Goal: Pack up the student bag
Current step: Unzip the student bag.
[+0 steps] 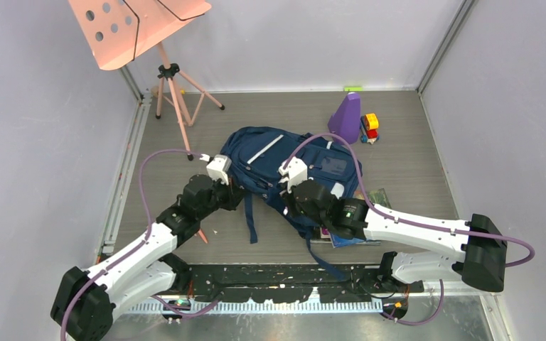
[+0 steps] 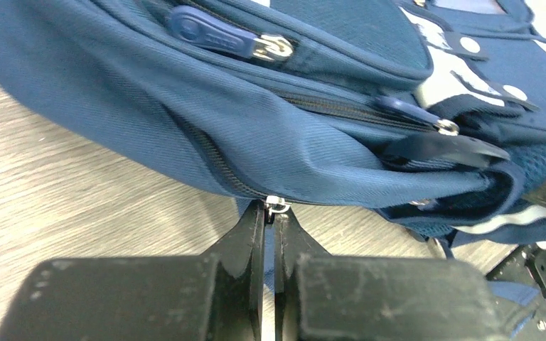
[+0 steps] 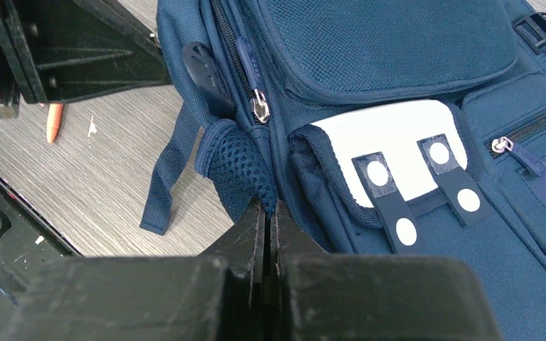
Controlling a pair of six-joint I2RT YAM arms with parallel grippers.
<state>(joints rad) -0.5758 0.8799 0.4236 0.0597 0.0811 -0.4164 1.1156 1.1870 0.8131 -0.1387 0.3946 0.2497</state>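
At table centre in the top view lies the bag [image 1: 277,167], flat, front face up. Its long axis runs approx 11-to-5 o'clock, and loose straps trail off the near edge toward the arm bases.

L claw [image 2: 269,217]: jaws pressed narrow. A small metal zip pull [image 2: 277,206] sits right at the tips, so it looks pinched on that. It's at the bag's 8 o'clock edge in the top view. From the L wrist cam the bag fills 12 o'clock, and the zip track [image 2: 217,160] climbs away from the tips toward 10–11 o'clock.

R claw [image 3: 268,213]: jaws also narrow, nipping the lower corner of the mesh pocket [image 3: 238,167] on the bag's side, just below the bag's middle in the top view. The white patch [image 3: 391,131] is at 1–2 o'clock from the tips.

Key relation: the pull is at the L tips w/ the track leading off along the bag's edge, not straight toward the arm. Judgement: next move prob. drags the pull along that line to open the main compartment, with the R claw as anchor further along the same near side so the bag doesn't slide. Both claws are on the bag, but L is the one on the zip. Risk: if the pull goes off-axis from the track, the zip may jam or the tab slip out.

An orange pencil [image 3: 55,121] lies on the table near the L arm, apart from the bag.
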